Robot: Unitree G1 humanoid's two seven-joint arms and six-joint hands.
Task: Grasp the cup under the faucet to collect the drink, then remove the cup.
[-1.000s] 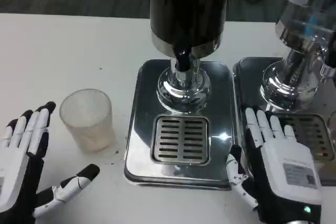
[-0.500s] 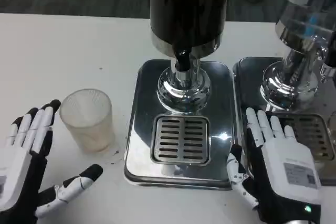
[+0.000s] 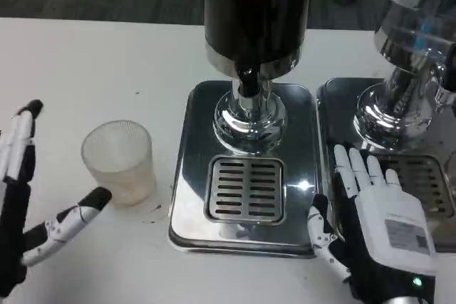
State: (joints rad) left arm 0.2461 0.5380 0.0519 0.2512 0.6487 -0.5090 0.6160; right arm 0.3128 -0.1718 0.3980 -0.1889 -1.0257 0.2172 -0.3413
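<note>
- Your cup (image 3: 118,161) sits upright on the white table (image 3: 92,62), just left of the dispenser's steel base (image 3: 246,169). It's not under the faucet (image 3: 247,82), it's off to the side and nearer you than the spout.
- The cup looks like clear ribbed plastic. I can't make out any drink in it.
- Your left hand (image 3: 28,204) is at the left edge, spread wide and holding nothing. Its fingers (image 3: 18,144) point up well left of the cup, and the thumb (image 3: 75,216) reaches toward the cup's bottom. The thumb tip ends just beside the cup; I can't tell if it touches.
- Your right hand (image 3: 377,226) lies back-up at bottom right, over the gap between the 2 steel bases. Its fingers are apart and gripping nothing, with the tips over the front left of the second base (image 3: 335,105).
- The dark tank (image 3: 256,5) stands on the first base, with the faucet right above the drip grate (image 3: 246,189).
- A second dispenser (image 3: 410,48), shiny with a clear tank, stands at right.
</note>
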